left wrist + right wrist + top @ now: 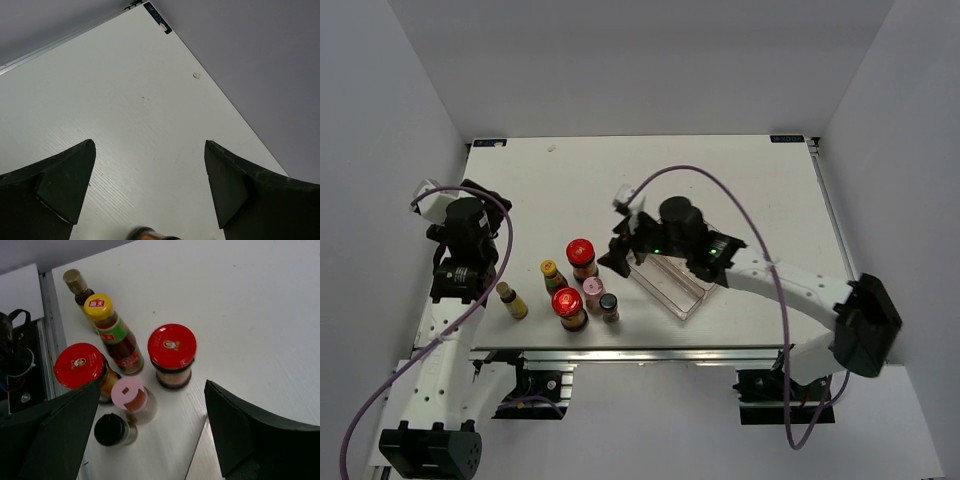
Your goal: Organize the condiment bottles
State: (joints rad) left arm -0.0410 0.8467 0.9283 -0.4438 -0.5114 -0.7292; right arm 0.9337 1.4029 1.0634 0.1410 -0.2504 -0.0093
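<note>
Currently my left gripper (150,145) hangs released over the white worktop (125,90), my right gripper (151,386) released beside small colour-capped condiment bottles (171,356).

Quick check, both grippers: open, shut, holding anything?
Left gripper: open, holding nothing.
Right gripper: open, holding nothing.

Clustered bottles (580,285) block the surface's (620,180) eight o'clock, the clear tray (672,285) its five; nine through three lies open.
</note>
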